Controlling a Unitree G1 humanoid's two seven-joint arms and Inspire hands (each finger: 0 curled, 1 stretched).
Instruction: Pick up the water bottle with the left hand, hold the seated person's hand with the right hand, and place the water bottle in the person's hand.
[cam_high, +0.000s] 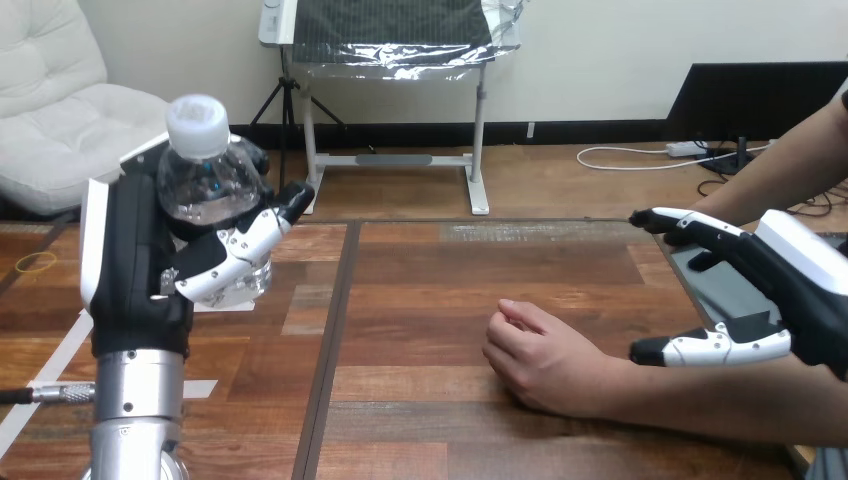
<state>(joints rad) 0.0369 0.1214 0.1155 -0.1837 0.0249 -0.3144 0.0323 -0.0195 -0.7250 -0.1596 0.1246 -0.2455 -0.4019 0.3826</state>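
At the left we see the left hand (135, 260) raised above the table (420, 300), its fingers and thumb curled round the bottle (205, 190). The bottle stands upright in that grasp, clear, with a white cap (197, 122) on top, well apart from the person. Right of the middle, the person's hand (540, 360) rests on the wood, loosely curled and holding nothing, its forearm running off to the right. Above that forearm hangs the right hand (795, 290), spread open, fingers straight and pointing left, thumb low beside the wrist. We cannot tell whether the thumb touches it; nothing is clasped.
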